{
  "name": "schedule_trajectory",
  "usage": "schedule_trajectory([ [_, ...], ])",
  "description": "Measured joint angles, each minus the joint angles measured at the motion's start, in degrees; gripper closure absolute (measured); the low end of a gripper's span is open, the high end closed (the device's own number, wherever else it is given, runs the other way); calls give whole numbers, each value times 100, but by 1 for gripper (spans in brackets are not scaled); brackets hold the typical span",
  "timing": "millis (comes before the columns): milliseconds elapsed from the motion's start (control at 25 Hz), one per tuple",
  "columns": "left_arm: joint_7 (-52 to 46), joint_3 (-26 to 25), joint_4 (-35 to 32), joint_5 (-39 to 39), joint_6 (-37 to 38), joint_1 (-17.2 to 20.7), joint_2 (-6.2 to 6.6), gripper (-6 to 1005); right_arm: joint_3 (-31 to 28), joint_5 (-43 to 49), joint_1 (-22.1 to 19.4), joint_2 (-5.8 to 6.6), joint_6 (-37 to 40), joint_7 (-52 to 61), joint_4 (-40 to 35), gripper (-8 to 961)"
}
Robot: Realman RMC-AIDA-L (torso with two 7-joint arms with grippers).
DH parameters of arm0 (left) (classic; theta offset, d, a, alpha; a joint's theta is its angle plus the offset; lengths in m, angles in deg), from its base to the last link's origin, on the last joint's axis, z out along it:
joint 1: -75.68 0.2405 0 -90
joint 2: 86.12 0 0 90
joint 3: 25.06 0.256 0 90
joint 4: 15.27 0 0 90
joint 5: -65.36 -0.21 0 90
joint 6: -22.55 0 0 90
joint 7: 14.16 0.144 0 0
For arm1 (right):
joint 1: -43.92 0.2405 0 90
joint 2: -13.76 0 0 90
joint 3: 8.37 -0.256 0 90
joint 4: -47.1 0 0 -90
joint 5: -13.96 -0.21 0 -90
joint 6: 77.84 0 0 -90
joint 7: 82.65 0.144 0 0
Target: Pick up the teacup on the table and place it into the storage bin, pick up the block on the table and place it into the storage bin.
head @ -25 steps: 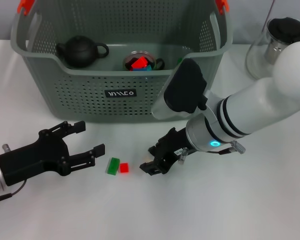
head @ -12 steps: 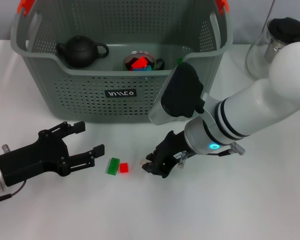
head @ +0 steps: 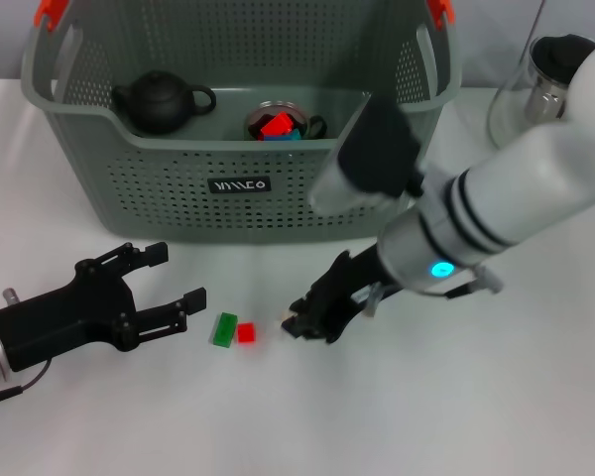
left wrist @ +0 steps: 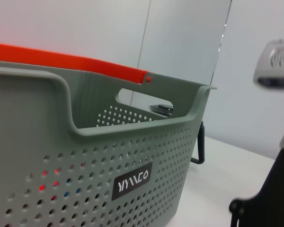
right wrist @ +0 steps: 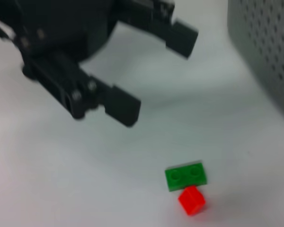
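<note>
Grey-green storage bin (head: pixel 228 174) is being seen at the far side of the white table (head: pixel 456 416), with a teacup (head: pixel 278 123) and a black teapot (head: pixel 159 102) inside. Green block (head: pixel 223 328) and red block (head: pixel 246 332) are lying touching, between the wide-open, empty left gripper (head: pixel 174 283) and the right gripper (head: pixel 302 325), whose fingers are closed on a small pale object.

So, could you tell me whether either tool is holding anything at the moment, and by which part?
The left tool is open and empty beside the green block and red block. The right tool is holding a small pale object between its fingers.
</note>
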Motion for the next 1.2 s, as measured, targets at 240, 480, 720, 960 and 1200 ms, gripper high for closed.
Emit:
schedule_trajectory([
  [240,0,-26,0,0,-14,3,1,144,-1251,1371,-347,-8,1445,709,-1517,754],
  [480,7,-64,0,0,-18,-25,8,152,-2515,1231,-480,0,2493,703,-2828,755],
  [720,9,-61,1,0,-20,-40,9,160,-2985,926,-428,-1,1881,537,-2888,752],
  [960,16,-60,0,0,-20,-51,7,168,-2329,1328,-56,-24,295,589,-2065,751],
  [1200,18,-70,0,0,-19,-42,0,177,-2316,1786,770,-2,-181,882,-787,749],
])
